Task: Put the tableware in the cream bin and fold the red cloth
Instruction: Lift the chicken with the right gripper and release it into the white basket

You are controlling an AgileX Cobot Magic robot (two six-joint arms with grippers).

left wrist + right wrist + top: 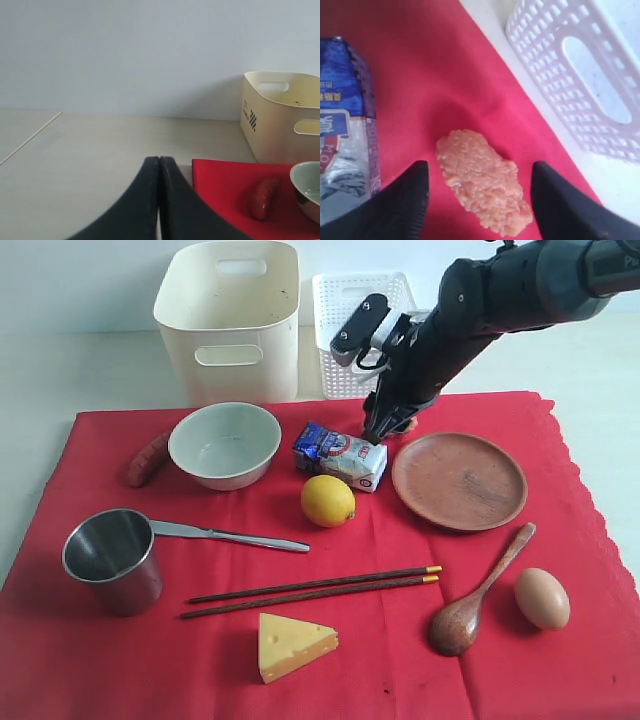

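The red cloth [100,670] lies spread flat on the table. On it are a cream bowl [224,445], steel cup [112,558], knife [228,535], dark chopsticks [312,590], wooden plate [459,480] and wooden spoon [480,592]. Behind the cloth stands the cream bin [230,320], with nothing in it. My right gripper [385,432] is low over the cloth's far edge. It is open [480,170], with a pale breaded food piece [482,180] lying between its fingers, untouched. The left gripper [159,160] is shut on nothing, beside the cloth's corner [225,185].
A white perforated basket [355,330] stands right of the bin, close behind the right gripper. A milk carton [340,455] lies just beside that gripper. Also on the cloth are a lemon [328,500], cheese [292,645], egg [541,598] and sausage [148,458].
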